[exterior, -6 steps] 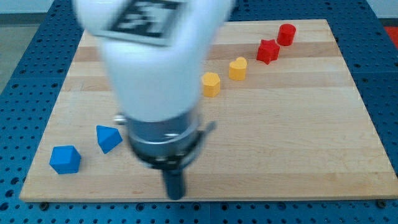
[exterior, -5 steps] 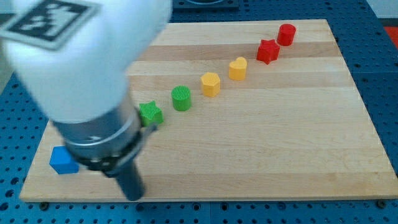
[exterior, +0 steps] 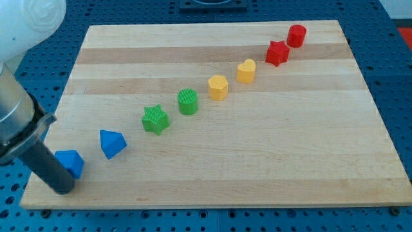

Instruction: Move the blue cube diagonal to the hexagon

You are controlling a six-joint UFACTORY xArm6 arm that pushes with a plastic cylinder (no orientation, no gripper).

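The blue cube (exterior: 71, 161) sits near the board's bottom left corner. My tip (exterior: 62, 189) stands just below and left of it, with the rod partly covering the cube's left side. The yellow hexagon (exterior: 218, 87) lies in the upper middle of the board, far up and right of the cube. A second blue block, wedge-like (exterior: 112, 143), sits just up and right of the cube.
Blocks form a diagonal line from bottom left to top right: a green star (exterior: 155, 120), a green cylinder (exterior: 188, 102), a yellow heart (exterior: 246, 71), a red star (exterior: 277, 53), a red cylinder (exterior: 296, 35). The wooden board (exterior: 290, 154) rests on a blue pegboard.
The arm has swung from the board's lower middle to the bottom left corner. My tip now stands against the blue cube; the green blocks are uncovered.
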